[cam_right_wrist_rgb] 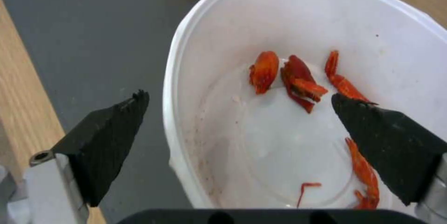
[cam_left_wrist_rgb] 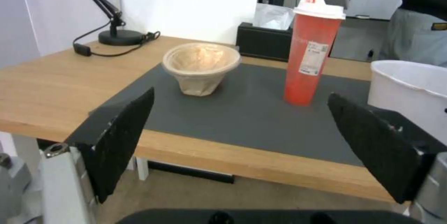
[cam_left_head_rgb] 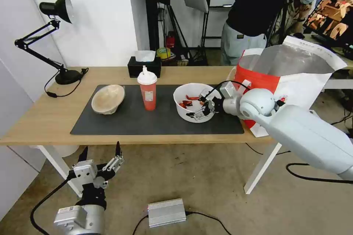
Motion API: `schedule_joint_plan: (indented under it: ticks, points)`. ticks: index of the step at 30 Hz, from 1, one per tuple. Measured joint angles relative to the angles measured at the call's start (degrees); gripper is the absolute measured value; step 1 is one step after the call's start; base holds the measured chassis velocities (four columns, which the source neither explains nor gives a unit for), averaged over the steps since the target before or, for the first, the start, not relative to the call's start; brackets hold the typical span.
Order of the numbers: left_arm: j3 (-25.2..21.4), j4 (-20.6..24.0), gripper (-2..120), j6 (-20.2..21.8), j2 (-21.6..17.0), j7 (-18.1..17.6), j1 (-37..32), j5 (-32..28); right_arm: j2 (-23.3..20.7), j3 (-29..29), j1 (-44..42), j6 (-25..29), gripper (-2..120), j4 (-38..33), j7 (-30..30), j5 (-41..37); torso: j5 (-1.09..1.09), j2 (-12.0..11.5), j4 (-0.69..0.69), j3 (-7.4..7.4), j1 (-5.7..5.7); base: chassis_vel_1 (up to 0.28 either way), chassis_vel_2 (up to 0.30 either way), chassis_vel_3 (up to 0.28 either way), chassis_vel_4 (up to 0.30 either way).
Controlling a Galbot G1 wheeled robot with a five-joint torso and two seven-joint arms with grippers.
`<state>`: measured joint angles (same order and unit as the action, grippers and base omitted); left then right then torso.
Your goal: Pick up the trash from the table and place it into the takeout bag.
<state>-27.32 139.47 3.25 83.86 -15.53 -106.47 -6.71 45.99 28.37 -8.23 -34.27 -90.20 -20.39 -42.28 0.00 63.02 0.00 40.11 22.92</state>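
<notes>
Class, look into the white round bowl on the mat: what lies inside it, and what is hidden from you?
Inside the white round bowl lie red food scraps on its floor. The open right gripper straddles the rim, one finger inside, covering part of the scraps.

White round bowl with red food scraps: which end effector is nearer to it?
The right. The right end effector is open at the white round bowl with red food scraps, one finger outside its rim and one inside. The left end effector hangs open below the light-wood table edge.

I am reaching my right arm forward, its right gripper [cam_left_head_rgb: 200, 108] spread wide. I am holding my left gripper [cam_left_head_rgb: 101, 152] low, fingers parted and pointing forward.
</notes>
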Motion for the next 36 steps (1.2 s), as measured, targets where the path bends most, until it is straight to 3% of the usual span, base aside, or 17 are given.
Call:
schedule_joint_plan:
  ticks: [36]
  points:
    - [0.0,0.6,100,-0.8,1.3,0.0,-0.5,0.7,2.9,3.0,1.6,-0.6,100,4.3,-1.4,2.9,0.0,0.0,0.0,0.0,0.0,0.0,0.0,0.0,0.0]
